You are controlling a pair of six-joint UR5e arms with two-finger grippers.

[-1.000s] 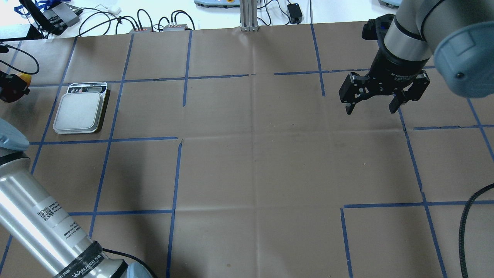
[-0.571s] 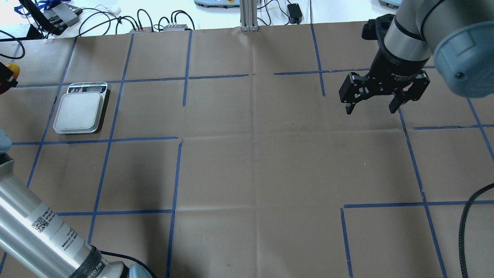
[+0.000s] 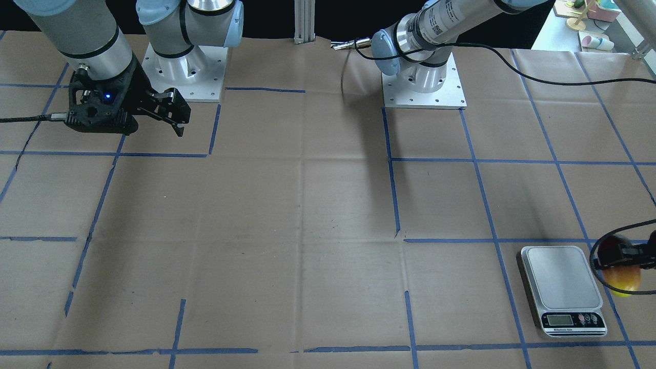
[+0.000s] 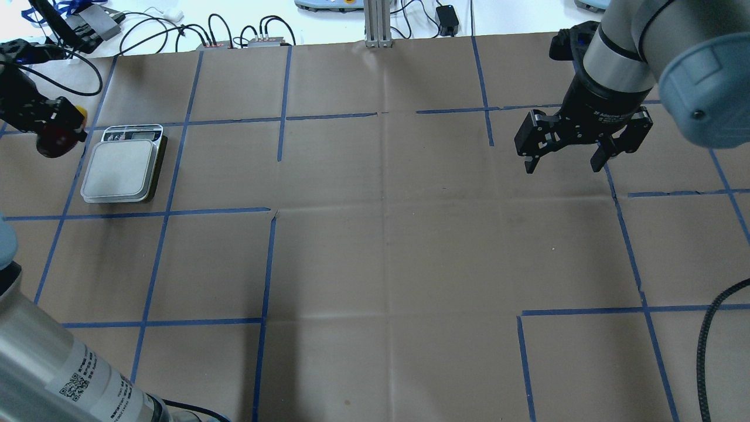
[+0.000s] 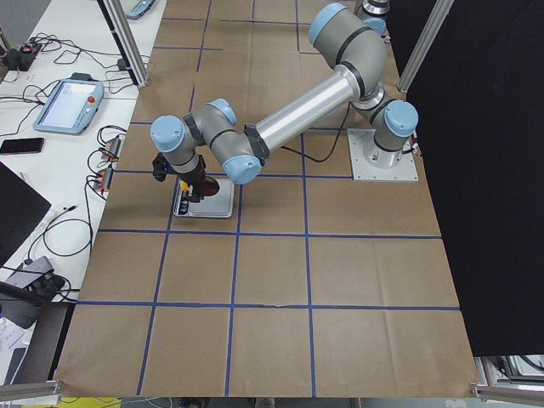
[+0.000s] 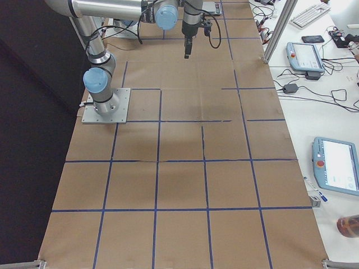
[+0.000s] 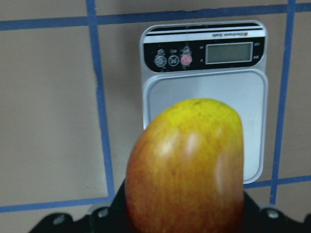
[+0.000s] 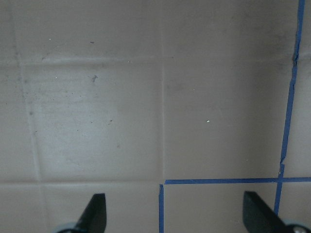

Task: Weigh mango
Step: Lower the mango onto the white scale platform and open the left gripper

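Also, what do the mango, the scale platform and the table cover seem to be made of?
The mango: glossy smooth skin with highlights; real fruit or plastic replica, cannot tell. The scale platform: matte pale grey, likely brushed metal, maybe plastic. The table cover: matte brown kraft paper, creased along folds.

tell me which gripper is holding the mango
The left gripper: it is shut on the mango near the scale. The right gripper hangs open and empty.
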